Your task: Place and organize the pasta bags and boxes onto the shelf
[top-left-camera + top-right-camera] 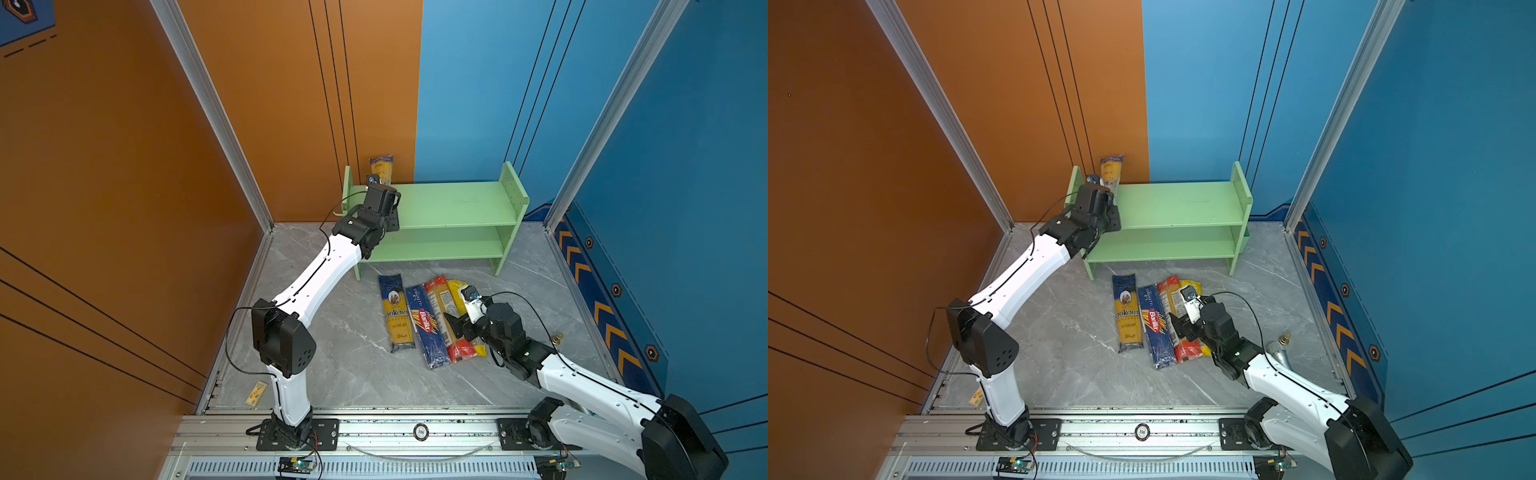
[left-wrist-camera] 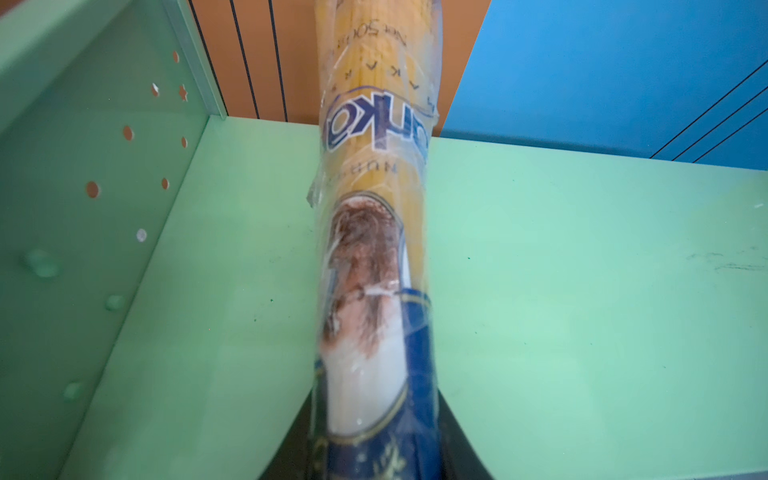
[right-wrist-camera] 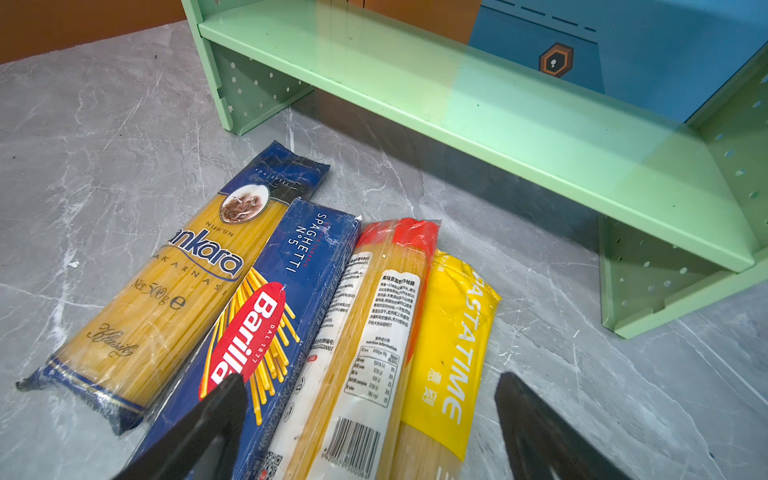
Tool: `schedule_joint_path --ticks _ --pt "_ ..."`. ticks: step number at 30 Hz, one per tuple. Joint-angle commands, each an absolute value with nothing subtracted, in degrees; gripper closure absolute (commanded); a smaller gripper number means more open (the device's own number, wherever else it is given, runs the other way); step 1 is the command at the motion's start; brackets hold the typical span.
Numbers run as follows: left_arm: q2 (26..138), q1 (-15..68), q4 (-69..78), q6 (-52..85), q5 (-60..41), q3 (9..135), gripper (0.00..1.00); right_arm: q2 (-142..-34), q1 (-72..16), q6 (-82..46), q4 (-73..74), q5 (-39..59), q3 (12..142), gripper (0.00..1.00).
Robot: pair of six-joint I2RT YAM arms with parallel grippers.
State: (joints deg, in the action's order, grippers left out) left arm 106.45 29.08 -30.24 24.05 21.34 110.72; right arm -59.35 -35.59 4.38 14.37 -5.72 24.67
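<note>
Navy-and-yellow packet [image 1: 382,166] is pinched upright by the left gripper [image 1: 375,181] over the top tier of the shelf [image 1: 457,203]; it should be seated against the side panel [image 2: 104,187] before release. Right gripper [image 3: 370,386] is spread above the packets [image 1: 428,320] on the counter [image 1: 332,332]

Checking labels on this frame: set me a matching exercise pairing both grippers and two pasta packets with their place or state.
1. left gripper
2. right gripper
3. navy Barilla spaghetti box
4. yellow-ended Pastatime plastic bag

A. at the row's end nearest the right arm, on the grey table
B. open, above the row
C. shut on a navy-and-yellow Ankara spaghetti bag over the light green wooden shelf's top tier
D. lying between a second Ankara bag and a red-ended bag

Pairs: 1-C, 2-B, 3-D, 4-A
</note>
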Motion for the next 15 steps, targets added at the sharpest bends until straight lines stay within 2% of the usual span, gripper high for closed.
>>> schedule_joint_path --ticks 1,15 --pt "106.44 28.55 -24.28 24.77 20.84 111.55 0.79 -58.89 -35.32 3.34 15.94 -4.72 23.87 0.09" --pt "106.22 28.38 -24.26 25.24 20.65 110.39 0.73 -58.45 -35.09 3.25 16.53 -4.67 23.39 0.08"
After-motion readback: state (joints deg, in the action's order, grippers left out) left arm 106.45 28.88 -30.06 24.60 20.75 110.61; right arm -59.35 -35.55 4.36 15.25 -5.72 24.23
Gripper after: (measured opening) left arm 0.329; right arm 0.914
